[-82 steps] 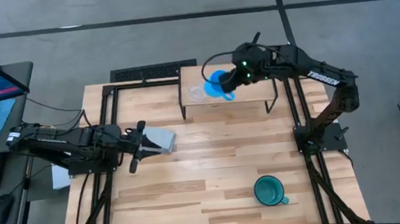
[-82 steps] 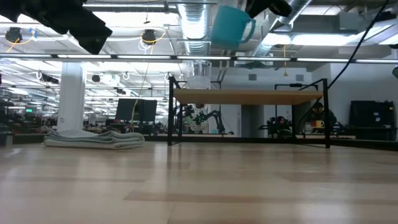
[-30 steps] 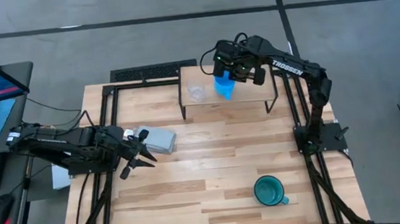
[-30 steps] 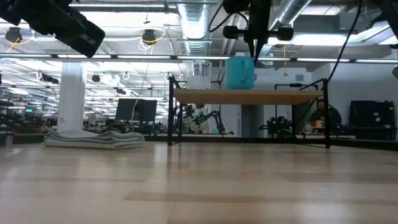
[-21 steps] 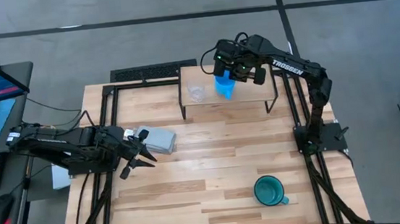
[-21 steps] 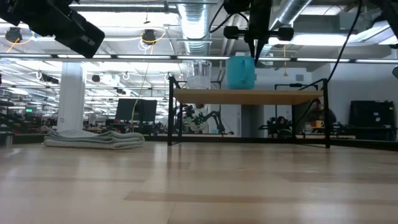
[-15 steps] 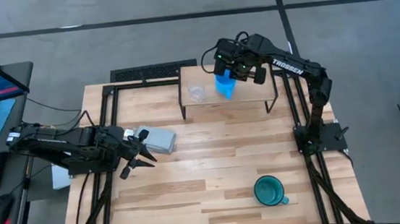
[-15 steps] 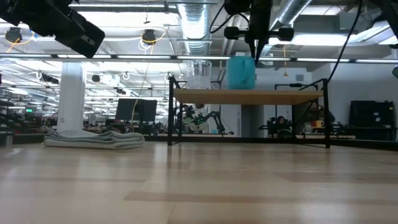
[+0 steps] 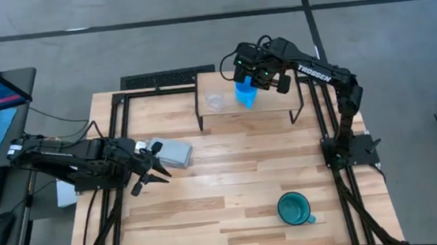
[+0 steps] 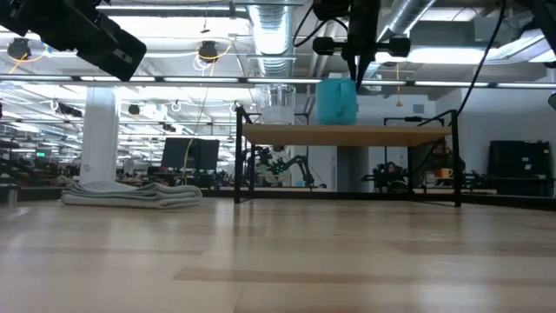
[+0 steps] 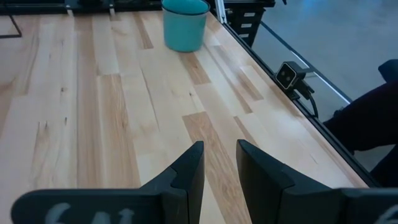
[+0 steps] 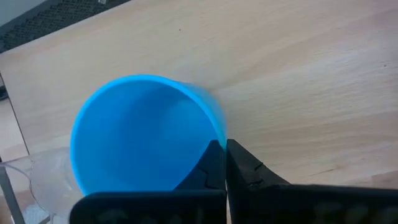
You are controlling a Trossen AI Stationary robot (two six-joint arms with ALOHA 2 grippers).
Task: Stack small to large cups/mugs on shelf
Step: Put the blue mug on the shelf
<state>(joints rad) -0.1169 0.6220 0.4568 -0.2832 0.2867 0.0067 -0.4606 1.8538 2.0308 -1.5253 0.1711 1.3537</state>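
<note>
R gripper [image 12: 222,163]: we see it clamped on bright blue handled mug [image 9: 245,93] rim, upright on light-wood shelf [image 9: 269,106].
L gripper [image 11: 219,163]: fingers slightly apart, holding nothing.

Right arm is stretched out from its base at the table's right edge, elbow high, wrist bent down toward the far end. The right gripper [image 12: 225,163] points downward, fingers pinched tight together with only a thin blue wall between the pads. Left arm lies low and nearly flat along the table's left side, forearm reaching inward. The left gripper [image 11: 219,165] faces across the tabletop, its two fingers [image 9: 156,175] parted with a clear gap and nothing between them.
</note>
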